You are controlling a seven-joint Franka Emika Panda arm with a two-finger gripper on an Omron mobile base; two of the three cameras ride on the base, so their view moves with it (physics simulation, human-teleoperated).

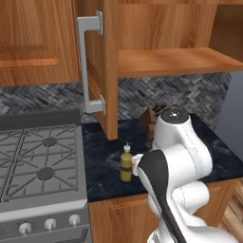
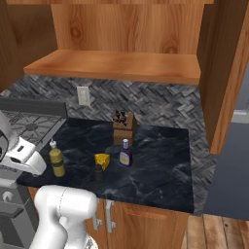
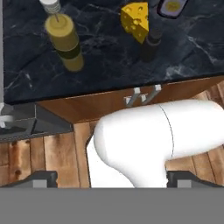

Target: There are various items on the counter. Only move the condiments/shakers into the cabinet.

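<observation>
Yellow-olive bottle (image 2: 57,162) upright on counter (image 2: 160,165).

The dark marbled bench (image 2: 160,160) fills the frame's middle. On it stand a yellow-olive bottle (image 2: 57,161), black shaker (image 2: 99,172), cheese wedge (image 2: 102,160), pale-capped bottle (image 2: 125,153) and knife block (image 2: 123,128).

Colours here: the counter (image 2: 160,165) is black stone with thin white marbling. The bottle (image 2: 57,162) is yellow-olive with a dark band and a pale nozzle. The cheese wedge (image 2: 102,160) is bright yellow with darker holes, and the small shaker (image 2: 98,173) is plain black. The little bottle (image 2: 125,154) is dark purple with a pale label. The knife block (image 2: 124,130) is brown with black handles. The cabinet (image 2: 121,63) is warm orange-brown wood, and the backsplash (image 2: 155,104) is grey herringbone.
</observation>
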